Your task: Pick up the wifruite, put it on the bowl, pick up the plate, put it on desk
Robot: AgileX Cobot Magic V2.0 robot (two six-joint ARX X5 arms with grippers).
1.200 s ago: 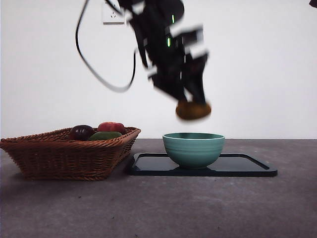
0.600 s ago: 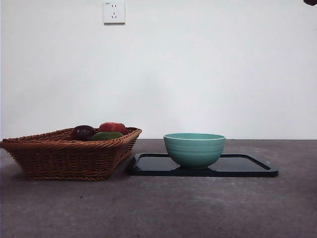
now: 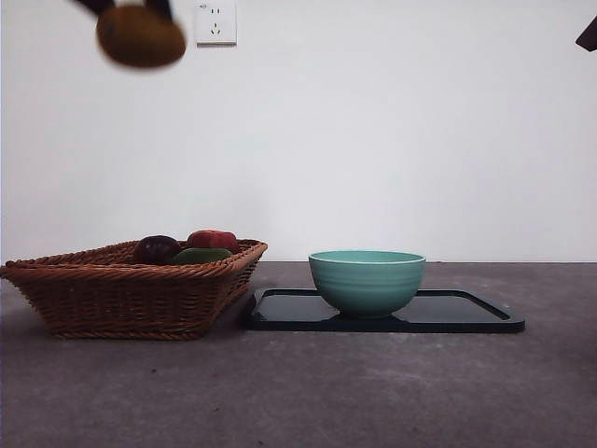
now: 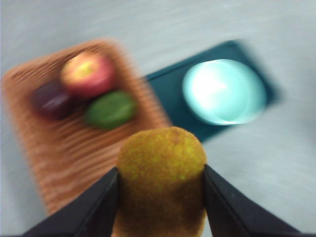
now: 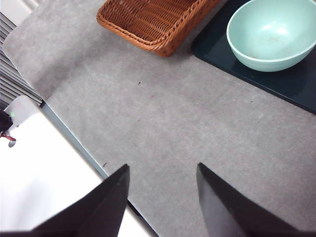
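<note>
Left wrist view gives us the best look at the wifruite (image 4: 161,177): a brownish-orange oval with a dull, fuzzy-looking skin, speckled yellowish. Our left gripper (image 4: 161,190) has it clamped, one black jaw pressed against each side of the fruit. From the front we see it high up near the top left corner (image 3: 141,35), well above the basket (image 3: 121,299), a bit blurred. The basket holds a red fruit (image 3: 211,240), a dark purple one (image 3: 155,249) and a green one (image 3: 199,255). The bowl (image 3: 367,281) sits on the dark tray (image 3: 466,313) on the desk (image 3: 308,392). Our right gripper (image 5: 160,195) hangs over bare desk with jaws spread apart, holding nothing.
</note>
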